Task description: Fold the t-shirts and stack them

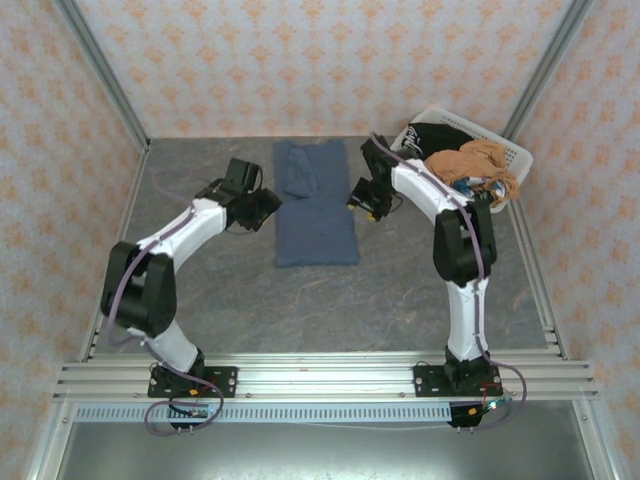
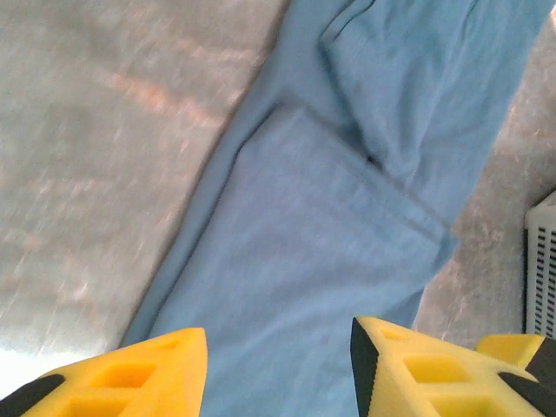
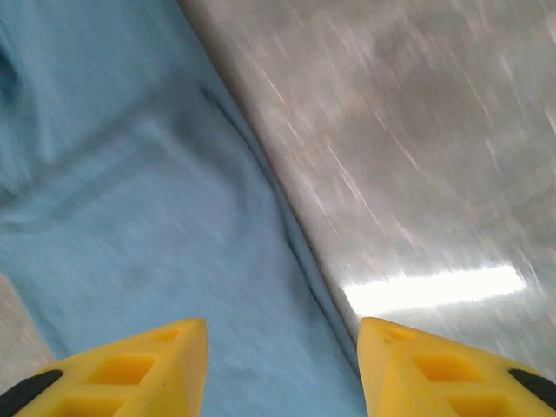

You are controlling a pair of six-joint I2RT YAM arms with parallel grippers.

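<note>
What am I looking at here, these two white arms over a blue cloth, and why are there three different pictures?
These are two robot arms bolted at the near edge of a grey table, meant to fold and stack t-shirts. The wide picture comes from a fixed camera above and behind them. The other two come from small cameras on each wrist, so the yellow wedges at the bottom are that arm's own fingers.

Between the arms lies a slate-blue t-shirt, partly folded into a long strip. The left end effector sits at its left edge, the right end effector at its right edge. Both have their fingers apart over the cloth and hold nothing.

At the far right stands a white basket with a black t-shirt and an orange-tan t-shirt waiting in it.
</note>
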